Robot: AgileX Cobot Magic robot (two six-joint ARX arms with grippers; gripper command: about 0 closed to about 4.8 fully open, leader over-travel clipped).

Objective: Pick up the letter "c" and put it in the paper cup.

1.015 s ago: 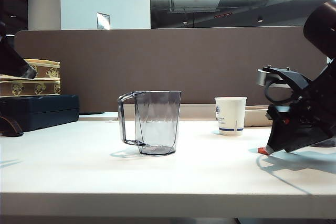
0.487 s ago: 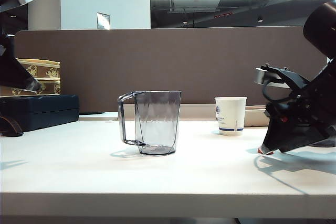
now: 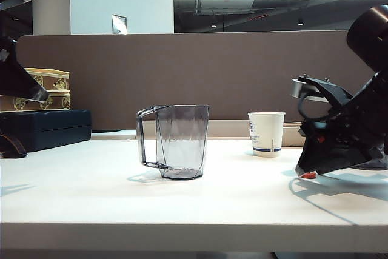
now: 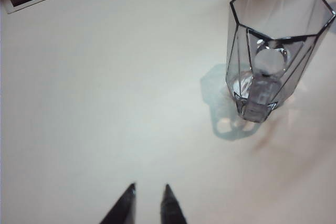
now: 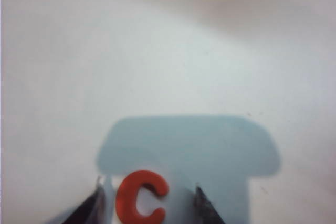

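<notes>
Letter "c" [image 5: 140, 196] between right gripper [image 5: 148, 199] fingers (wrist view).

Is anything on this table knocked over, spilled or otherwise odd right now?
Nothing stands out. The paper cup and the clear pitcher stand upright, nothing spilled. The letter "c" lies flat between the right gripper's open fingers; the left gripper hovers nearly closed.

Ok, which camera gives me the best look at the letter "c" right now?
The right wrist view: the letter "c" lies flat on the table between the right gripper's open fingers. The exterior view shows only an orange sliver under that gripper. The left wrist view misses it.
</notes>
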